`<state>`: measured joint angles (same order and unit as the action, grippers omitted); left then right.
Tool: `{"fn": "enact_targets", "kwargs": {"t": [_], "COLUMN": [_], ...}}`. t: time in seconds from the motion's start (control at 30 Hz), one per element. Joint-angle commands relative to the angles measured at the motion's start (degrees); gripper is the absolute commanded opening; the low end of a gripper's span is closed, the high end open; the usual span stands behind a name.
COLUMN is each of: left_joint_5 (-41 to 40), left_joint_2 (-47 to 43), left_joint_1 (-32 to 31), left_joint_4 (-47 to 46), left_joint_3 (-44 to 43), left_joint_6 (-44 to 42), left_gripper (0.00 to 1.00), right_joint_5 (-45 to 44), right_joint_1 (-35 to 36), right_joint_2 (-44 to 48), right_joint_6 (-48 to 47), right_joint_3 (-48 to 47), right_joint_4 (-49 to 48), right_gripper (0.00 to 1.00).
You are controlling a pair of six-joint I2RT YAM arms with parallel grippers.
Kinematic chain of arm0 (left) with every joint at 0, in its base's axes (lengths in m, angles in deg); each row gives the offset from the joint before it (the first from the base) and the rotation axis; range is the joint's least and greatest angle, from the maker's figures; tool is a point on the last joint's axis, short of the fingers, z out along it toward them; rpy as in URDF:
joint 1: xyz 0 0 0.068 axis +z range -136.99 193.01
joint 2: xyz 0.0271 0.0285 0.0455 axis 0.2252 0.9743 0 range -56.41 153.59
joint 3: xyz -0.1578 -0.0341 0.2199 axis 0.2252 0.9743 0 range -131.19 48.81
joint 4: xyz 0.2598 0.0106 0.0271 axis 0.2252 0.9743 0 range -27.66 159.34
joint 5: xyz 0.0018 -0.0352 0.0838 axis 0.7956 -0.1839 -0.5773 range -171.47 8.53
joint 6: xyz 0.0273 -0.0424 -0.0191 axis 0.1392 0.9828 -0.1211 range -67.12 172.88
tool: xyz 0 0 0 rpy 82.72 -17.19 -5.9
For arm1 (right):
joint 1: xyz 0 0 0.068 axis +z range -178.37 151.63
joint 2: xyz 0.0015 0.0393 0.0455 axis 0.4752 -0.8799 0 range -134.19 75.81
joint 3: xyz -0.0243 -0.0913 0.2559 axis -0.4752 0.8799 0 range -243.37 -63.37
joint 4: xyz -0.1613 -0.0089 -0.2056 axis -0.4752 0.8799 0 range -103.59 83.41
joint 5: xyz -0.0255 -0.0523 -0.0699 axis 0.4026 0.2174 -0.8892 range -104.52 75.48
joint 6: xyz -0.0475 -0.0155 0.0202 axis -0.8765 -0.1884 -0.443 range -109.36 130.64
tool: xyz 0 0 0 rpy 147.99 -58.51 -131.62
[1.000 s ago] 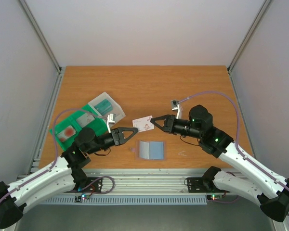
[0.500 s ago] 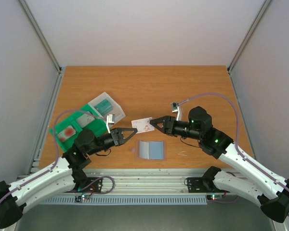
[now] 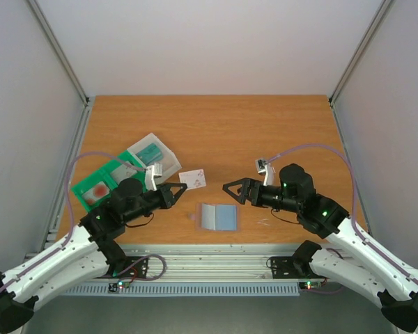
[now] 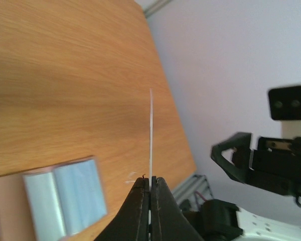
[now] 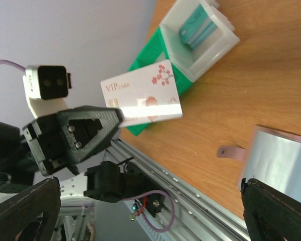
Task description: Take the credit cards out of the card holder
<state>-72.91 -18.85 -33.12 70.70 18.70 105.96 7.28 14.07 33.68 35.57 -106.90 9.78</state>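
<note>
I see one card (image 3: 193,179) held in the air above the counter (image 3: 216,125). It is white, with "VIP card" lettering and red blossoms, and it is pinched at one end by the left gripper (image 3: 183,186), whose jaws are closed on it. The card holder (image 3: 217,216) lies flat on the counter near the front edge, apart from the card, showing two pale blue-grey panels side by side.
</note>
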Motion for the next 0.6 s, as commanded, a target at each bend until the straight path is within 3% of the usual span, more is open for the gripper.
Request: {"fn": "enact_targets", "kwargs": {"t": [0.0, 0.37, 0.47, 0.57], "left_joint_5": [-5.9, -10.8, -10.8, -5.1], "left_joint_2": [1.3, 4.2, 5.3, 7.2], "left_joint_1": [2.3, 10.0, 14.8, 22.1], "left_joint_4": [9.6, 23.2, 26.0, 27.1], "left_joint_3": [-4.0, -12.2, -13.5, -14.0], "left_joint_6": [-5.2, -11.1, -10.7, -10.2], "left_gripper": [0.01, 0.01, 0.01, 0.00], "right_joint_5": [-1.2, -0.5, -1.3, -2.0], "right_joint_1": [0.2, 0.3, 0.2, 0.2], "right_joint_2": [0.6, 1.2, 1.4, 2.0], "right_joint_6": [-2.7, -3.5, -3.2, -3.5], "right_joint_3": [0.8, 1.1, 1.0, 0.8], "right_joint_4": [3.5, 5.7, 7.0, 7.7], "right_gripper": [0.98, 0.98, 0.98, 0.98]}}
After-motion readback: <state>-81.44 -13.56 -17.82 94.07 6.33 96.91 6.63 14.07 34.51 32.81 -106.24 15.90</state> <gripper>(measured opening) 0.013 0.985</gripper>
